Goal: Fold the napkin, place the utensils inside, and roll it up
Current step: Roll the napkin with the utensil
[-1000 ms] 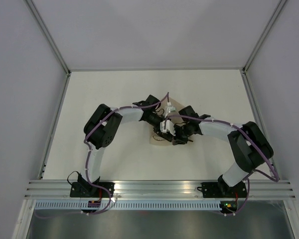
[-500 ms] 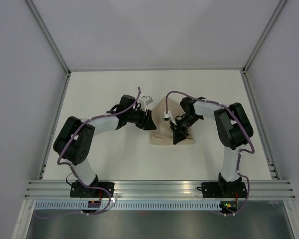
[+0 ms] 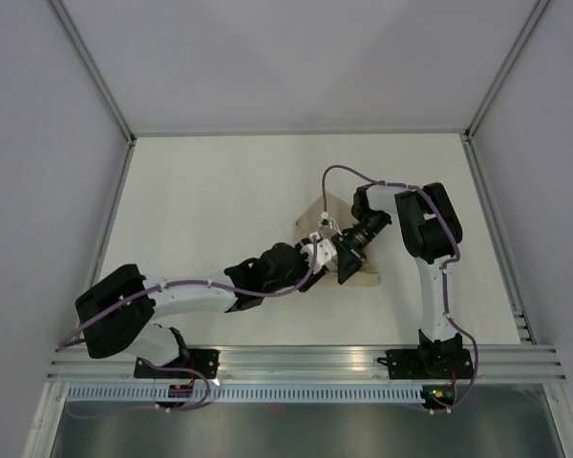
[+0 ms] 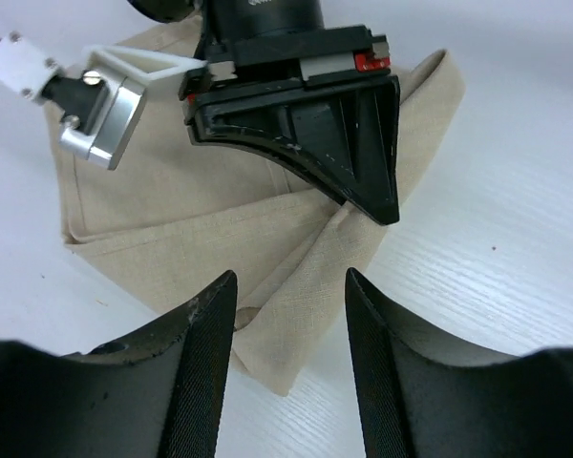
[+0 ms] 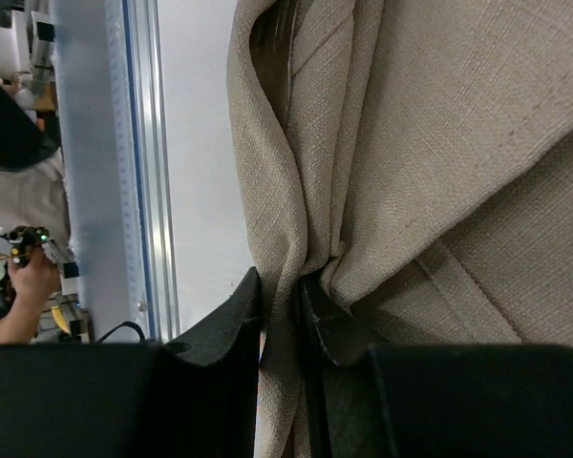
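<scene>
The tan napkin (image 3: 316, 214) lies folded and bunched at mid-table. It also shows in the left wrist view (image 4: 172, 200) and fills the right wrist view (image 5: 439, 143). My right gripper (image 3: 347, 260) is shut on a thick fold of the napkin, the cloth pinched between its fingers (image 5: 279, 296). In the left wrist view it shows as a black jaw (image 4: 363, 181) on the cloth. My left gripper (image 3: 317, 256) is open and empty, its fingers (image 4: 288, 286) straddling the napkin's near corner well above the table. The fork is hidden.
An aluminium rail (image 3: 306, 358) runs along the near table edge, also in the right wrist view (image 5: 138, 143). Grey enclosure walls stand left, right and behind. The right wrist's silver camera mount (image 4: 100, 105) hangs over the napkin's left part.
My left arm has risen and shifted slightly sideways. My right gripper has stayed shut on the napkin and shifted slightly right.
</scene>
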`<control>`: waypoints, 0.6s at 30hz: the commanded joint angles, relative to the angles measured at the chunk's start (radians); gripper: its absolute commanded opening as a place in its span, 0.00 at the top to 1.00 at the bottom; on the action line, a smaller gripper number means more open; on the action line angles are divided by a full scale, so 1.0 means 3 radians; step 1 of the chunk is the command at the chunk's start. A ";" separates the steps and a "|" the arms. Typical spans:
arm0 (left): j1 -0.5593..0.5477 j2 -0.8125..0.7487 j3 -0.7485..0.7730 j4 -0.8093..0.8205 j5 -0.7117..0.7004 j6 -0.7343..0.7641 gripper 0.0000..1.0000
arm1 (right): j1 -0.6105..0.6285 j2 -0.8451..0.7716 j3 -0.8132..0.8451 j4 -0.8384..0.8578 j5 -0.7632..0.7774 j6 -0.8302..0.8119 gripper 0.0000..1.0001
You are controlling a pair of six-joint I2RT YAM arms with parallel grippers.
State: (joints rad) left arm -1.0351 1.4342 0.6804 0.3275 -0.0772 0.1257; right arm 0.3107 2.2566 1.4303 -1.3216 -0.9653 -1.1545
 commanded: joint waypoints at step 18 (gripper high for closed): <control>-0.0763 0.1319 0.0314 0.0989 -0.0995 0.1498 0.39 | -0.0100 0.0311 0.0085 -0.0002 0.0206 -0.0201 0.87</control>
State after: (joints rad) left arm -1.2587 1.7962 0.7341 0.5331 -0.3573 0.4973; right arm 0.2893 2.3093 1.4475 -1.4040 -0.9722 -1.1637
